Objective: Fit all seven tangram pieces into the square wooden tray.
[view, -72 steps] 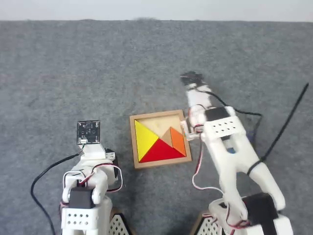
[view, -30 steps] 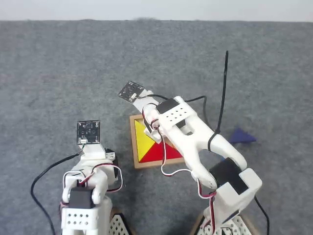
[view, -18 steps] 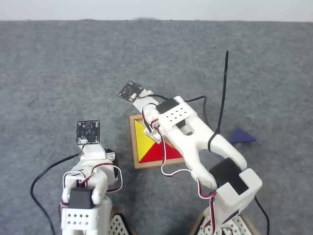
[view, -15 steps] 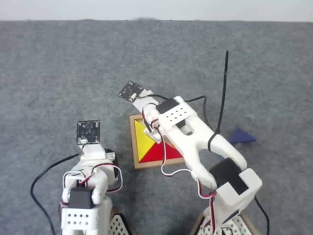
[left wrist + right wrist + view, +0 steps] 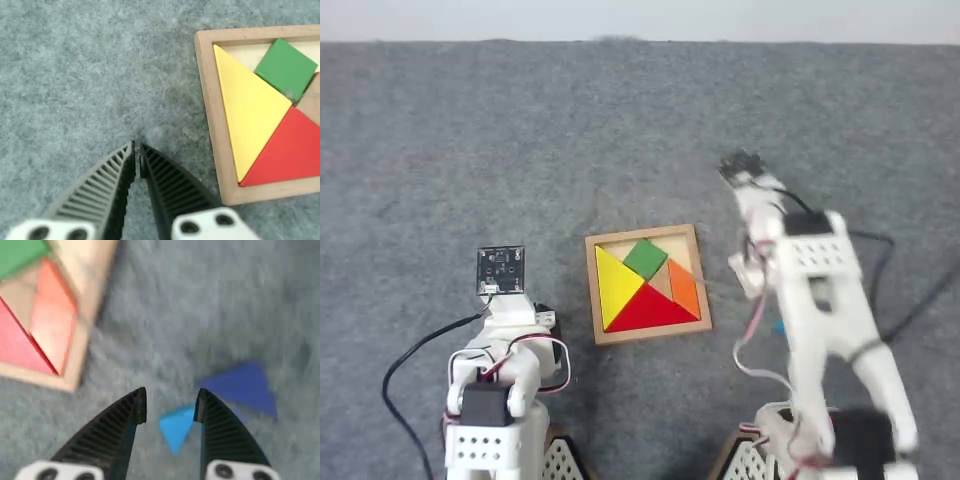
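Note:
The square wooden tray [image 5: 650, 333] holds a yellow triangle [image 5: 615, 285], a red triangle [image 5: 655, 308], a green square [image 5: 645, 258], an orange piece [image 5: 684, 288] and a small tan triangle [image 5: 663, 280]. My right gripper [image 5: 171, 399] is open above the carpet to the right of the tray [image 5: 95, 280]. A light blue triangle [image 5: 177, 431] lies just below its fingertips, with a dark blue triangle [image 5: 245, 390] beside it. My left gripper [image 5: 137, 146] is shut and empty, low over the carpet left of the tray [image 5: 207, 100].
Grey carpet covers the whole table. The right arm [image 5: 815, 290] stands over the spot where the blue pieces lie, with a sliver of light blue [image 5: 778, 326] showing beside it. A black cable [image 5: 905, 315] trails off to the right.
The right arm, which hung over the tray, has swung back to the right. The green square now lies in the tray. The left arm has not moved.

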